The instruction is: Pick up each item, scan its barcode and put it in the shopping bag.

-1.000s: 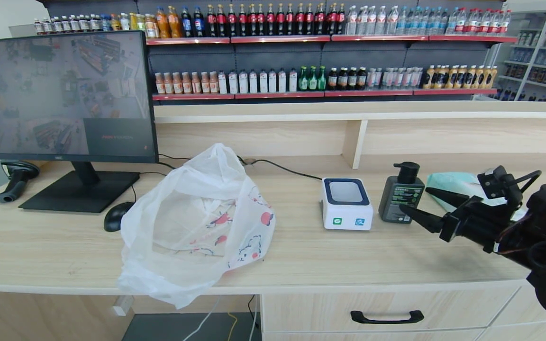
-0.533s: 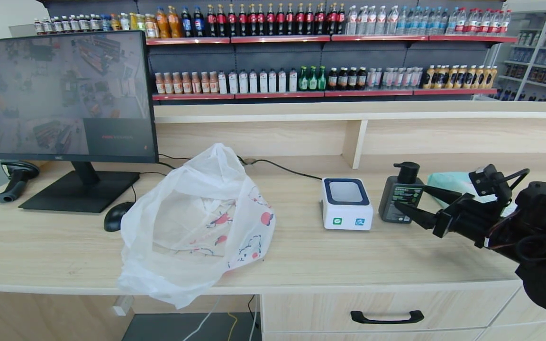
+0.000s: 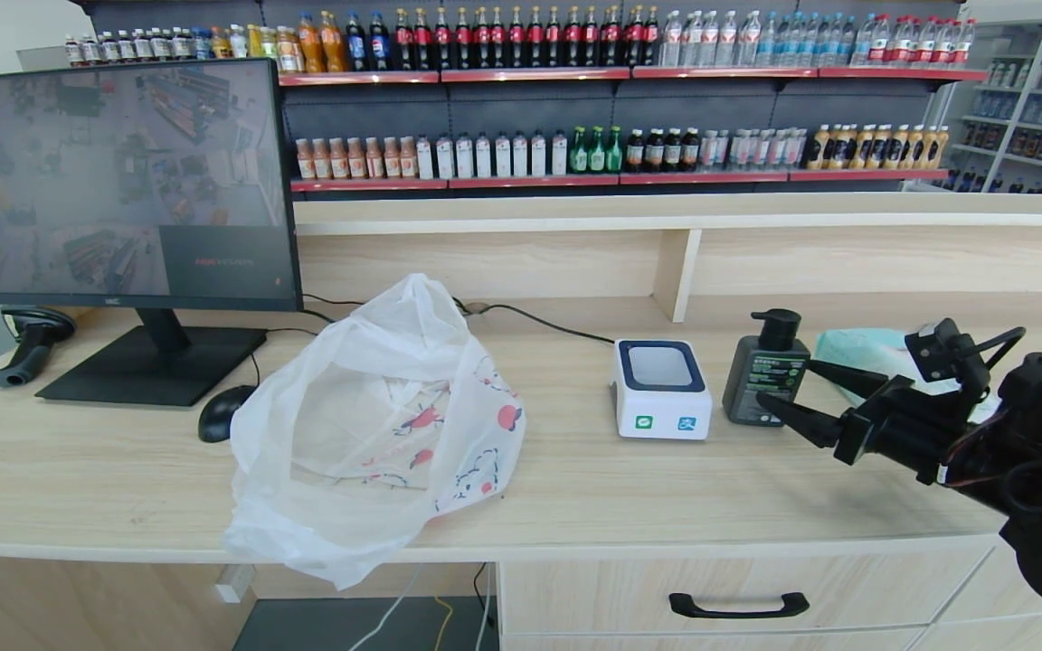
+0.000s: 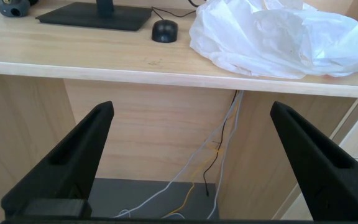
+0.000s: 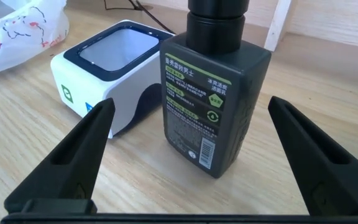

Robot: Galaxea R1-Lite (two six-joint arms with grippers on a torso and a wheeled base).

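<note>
Wooden checkout counter (image 3: pixel 666 479), drink shelves (image 3: pixel 620 77) behind. Your right gripper (image 3: pixel 785 382) hangs wide open, facing the upright dark pump bottle (image 5: pixel 213 106) just ahead, not gripping it. You seem at the first pick: advance, close on its body, then turn its barcode to the white scanner (image 3: pixel 661 389) alongside.

Matte black right arm (image 3: pixel 1041 425), looped cable (image 3: pixel 1002 338) over boxy wrist camera (image 3: pixel 937 349), right gripper (image 3: pixel 783 380) with long tapered jaws.

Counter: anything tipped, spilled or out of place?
Nothing tipped or spilled. The pump bottle stands upright beside the scanner. Only oddity: the shopping bag lies slumped, with part hanging over the front edge of the counter.
</note>
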